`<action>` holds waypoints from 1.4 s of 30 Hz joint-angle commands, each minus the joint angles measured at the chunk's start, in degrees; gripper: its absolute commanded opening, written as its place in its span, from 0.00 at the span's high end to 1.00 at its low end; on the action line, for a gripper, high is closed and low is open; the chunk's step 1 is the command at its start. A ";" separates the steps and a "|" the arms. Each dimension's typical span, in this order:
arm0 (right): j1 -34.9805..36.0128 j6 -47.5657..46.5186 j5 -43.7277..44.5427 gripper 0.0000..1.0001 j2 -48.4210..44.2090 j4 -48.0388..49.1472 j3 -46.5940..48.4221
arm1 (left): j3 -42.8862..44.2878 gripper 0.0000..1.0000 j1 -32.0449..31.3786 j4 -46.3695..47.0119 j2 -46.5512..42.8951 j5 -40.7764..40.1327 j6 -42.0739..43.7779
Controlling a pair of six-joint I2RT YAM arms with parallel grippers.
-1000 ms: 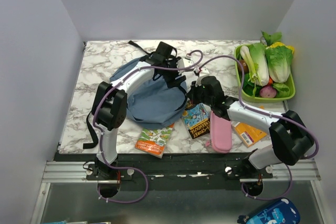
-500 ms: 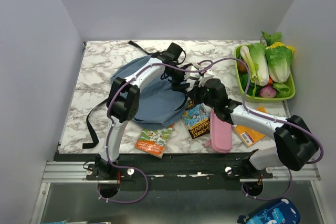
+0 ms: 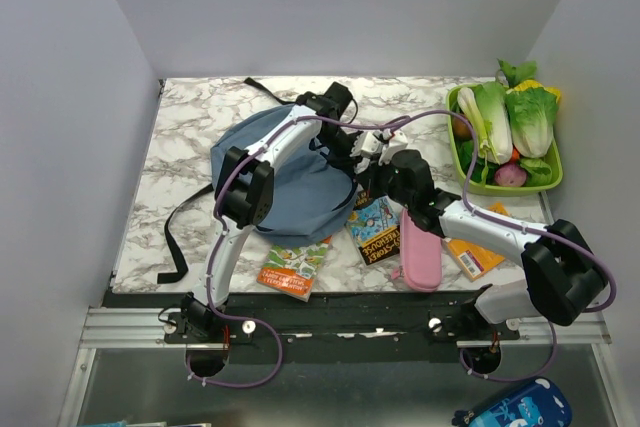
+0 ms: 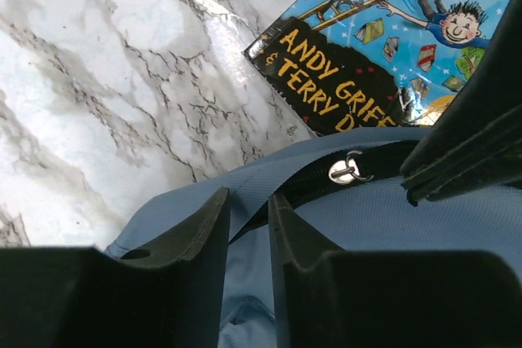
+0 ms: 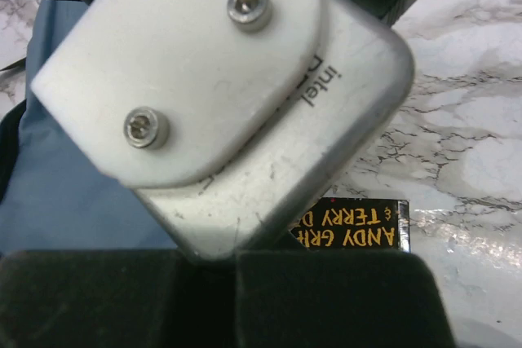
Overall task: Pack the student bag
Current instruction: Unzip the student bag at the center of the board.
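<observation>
Packing has barely begun, as far as can be judged. Nearest, below the rail and off the bench (image 3: pixel 190 117), lies a bright blue pouch (image 3: pixel 520 407). Along the near edge of the bench wait a green book (image 3: pixel 295 267), an Andy Griffiths paperback (image 3: pixel 375 232), a pink pencil case (image 3: pixel 420 252) and an orange book (image 3: pixel 478 255), all outside the bag. Behind them the student bag (image 3: pixel 300 197) slumps in the middle of the bench, its black straps trailing to the left. The paperback's corner touches the bag's right edge. Nothing shows inside it, and whether the zip is open I cannot tell. At the far right sits a green tray (image 3: pixel 500 190) of vegetables.

The work in hand looks like opening the bag's mouth. The left arm rises from its base, crosses over the bag and bends down at its right rim. There the left gripper (image 4: pixel 247 205) is narrowed to a slit, with a fold of blue fabric beside the zip in it. The metal zip pull (image 4: pixel 351 170) lies just beyond. The right arm reaches low from the right, and the right gripper (image 3: pixel 372 179) meets the same rim. In its own view the fingers lie pressed together, their tips hidden behind the left wrist's camera housing, so what they pinch, if anything, is unclear.
</observation>
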 commanded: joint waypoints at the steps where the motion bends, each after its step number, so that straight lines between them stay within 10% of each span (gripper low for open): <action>1: -0.12 0.45 -0.04 0.99 -0.71 4.22 -0.14 | -0.10 0.69 -0.56 -6.18 0.84 0.28 7.87; 5: -0.12 0.45 0.04 0.99 -0.97 4.14 -0.23 | 0.08 0.76 -0.21 -8.21 1.19 -1.30 9.90; 8: -0.12 0.36 0.13 0.99 -1.15 4.14 -0.23 | 0.17 1.00 -0.03 -4.89 1.45 -1.83 4.39; 18: -0.12 -0.52 1.71 0.99 -1.94 2.91 0.30 | 0.52 1.00 5.15 29.73 0.13 -13.25 -32.00; 26: -0.12 -0.78 -0.21 0.99 -1.68 2.38 1.62 | 0.61 1.00 8.05 33.88 0.49 -26.07 -40.02; 31: -0.12 -1.13 2.85 0.99 -0.19 0.19 3.37 | -5.17 1.00 9.37 34.33 -3.01 -20.92 -38.89; 35: -1.96 -6.47 3.31 0.53 3.85 -2.27 7.06 | -10.90 1.00 9.20 35.21 -7.16 -14.76 -37.74; 42: -2.14 -22.39 1.98 0.41 11.68 -8.61 15.50 | -9.94 0.97 8.41 31.52 -8.04 -10.53 -36.86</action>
